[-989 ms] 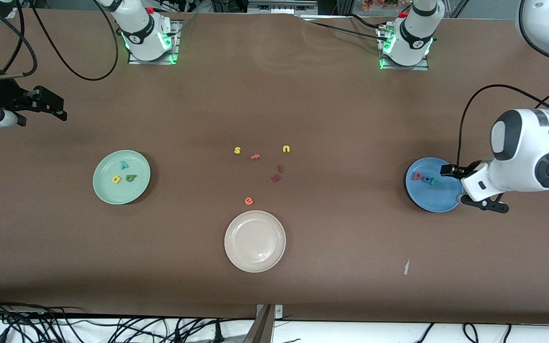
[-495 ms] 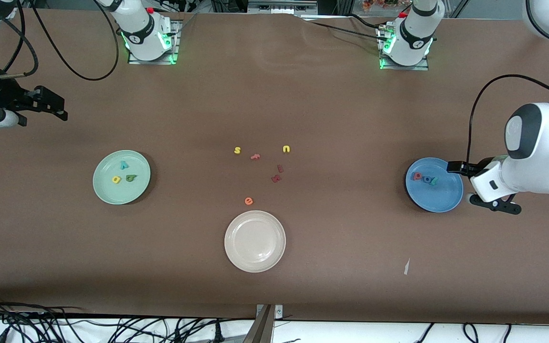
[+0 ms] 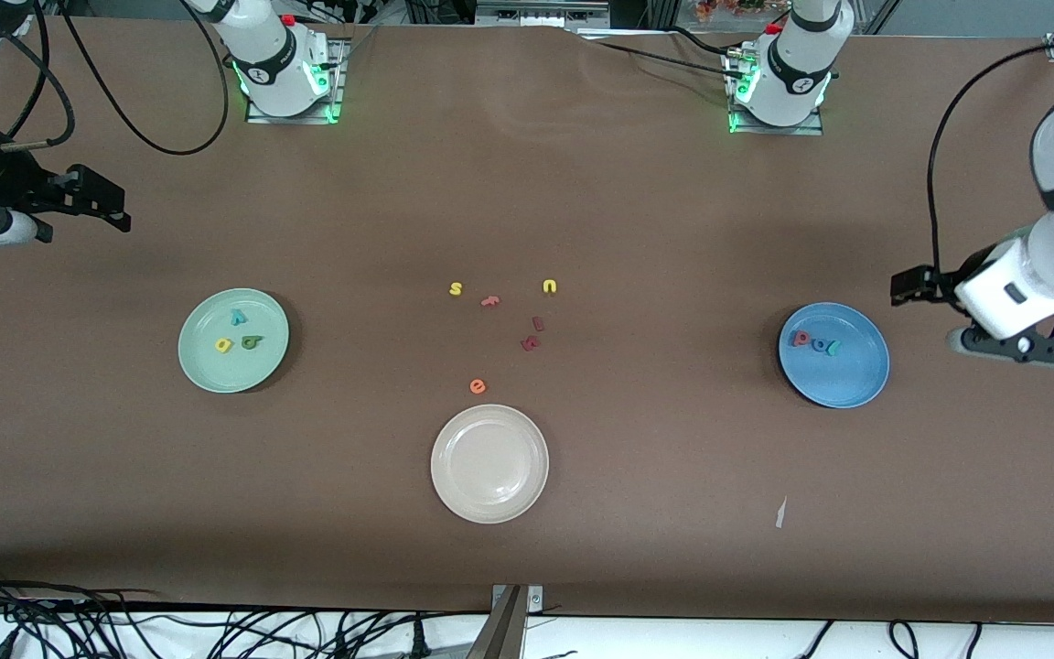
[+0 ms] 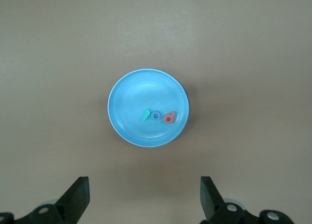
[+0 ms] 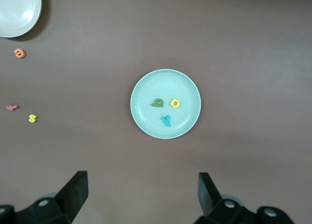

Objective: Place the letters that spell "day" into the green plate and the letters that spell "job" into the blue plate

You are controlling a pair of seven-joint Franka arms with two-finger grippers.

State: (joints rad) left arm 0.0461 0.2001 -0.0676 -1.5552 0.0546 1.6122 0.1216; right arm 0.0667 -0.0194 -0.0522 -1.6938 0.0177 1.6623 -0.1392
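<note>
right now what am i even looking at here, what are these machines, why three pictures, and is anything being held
These are two robot arms bolted to a brown table. The wide picture comes from a high camera facing them; the other two come from cameras on each arm's wrist, looking down past its own fingers.

The left gripper hangs open and empty beside the blue plate, toward the left arm's end of the table. That plate holds a salmon-red b, a blue o and a teal j.

The right gripper waits open and empty at the right arm's end. The green plate there holds a yellow a, a dark green d and a teal y.

Spare letters lie mid-table, with an empty cream plate nearer the front camera.
</note>
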